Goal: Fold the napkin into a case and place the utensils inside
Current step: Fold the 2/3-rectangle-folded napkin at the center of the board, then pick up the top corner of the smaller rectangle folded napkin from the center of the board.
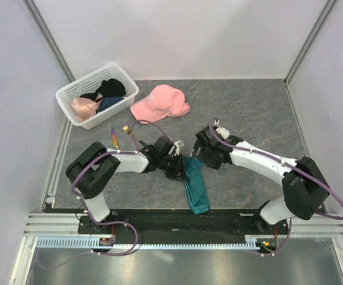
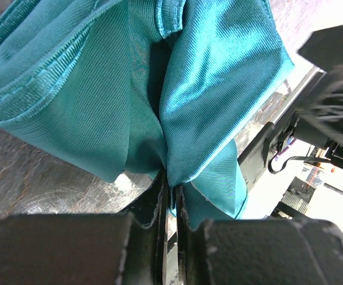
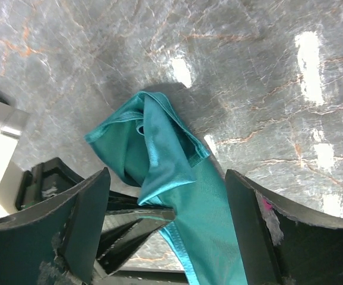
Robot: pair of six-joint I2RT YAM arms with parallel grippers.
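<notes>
The left arm point(image 1: 127, 161) and right arm point(image 1: 260, 160) are built of white links and black joints, with purple cable point(image 1: 336, 205) looped alongside. The right gripper point(image 3: 167, 178) is scuffed black, flecked pink at 4 o'clock.

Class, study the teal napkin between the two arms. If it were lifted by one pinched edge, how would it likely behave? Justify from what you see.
Probably floppy: the napkin bunches into soft folds where the left pincer nips it. Likely light for its size, since its layers look thin. Its sheen suggests it may be slippery, so folds could slide apart.
</notes>
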